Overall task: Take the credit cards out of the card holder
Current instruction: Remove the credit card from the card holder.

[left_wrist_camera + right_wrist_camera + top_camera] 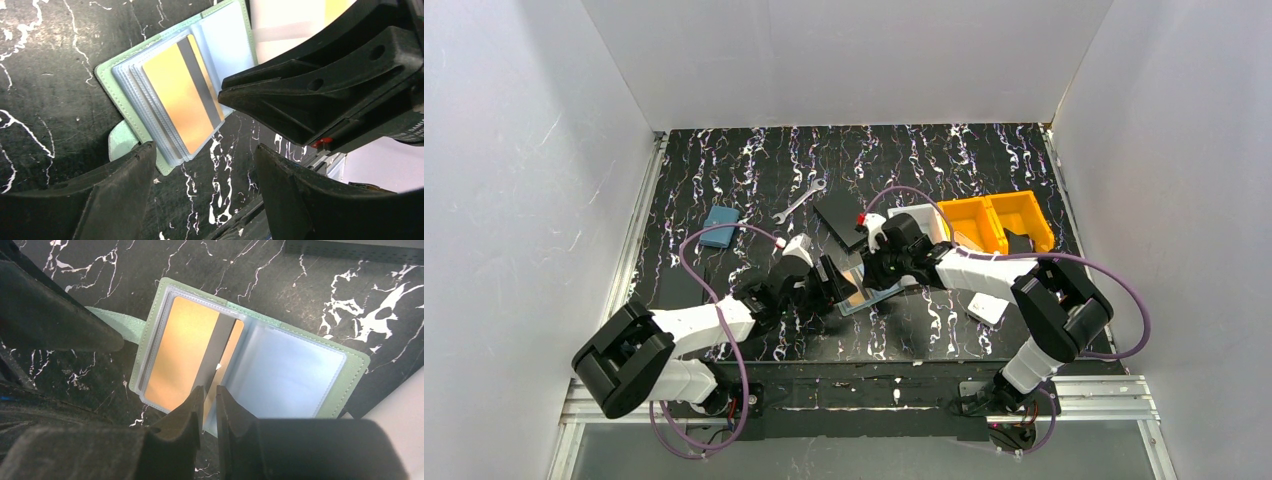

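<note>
The mint-green card holder (350, 385) lies open on the black marbled table, between my two grippers in the top view (870, 295). A tan credit card (175, 355) with a grey stripe lies on its left stack of clear sleeves and sticks out toward the spine; it also shows in the left wrist view (175, 95). My right gripper (210, 390) is closed to a narrow slit with the tan card's near edge between its fingers. My left gripper (205, 165) is open and empty, one finger (130, 175) at the holder's strap corner. The right inner panel is light blue (290, 375); I cannot make out a separate blue card.
Behind the holder are a black square plate (841, 217), a wrench (800, 200), a small blue pouch (720, 226), a white box (921, 218) and two yellow bins (1002, 220). A small white object (987, 307) lies by the right arm. White walls enclose the table.
</note>
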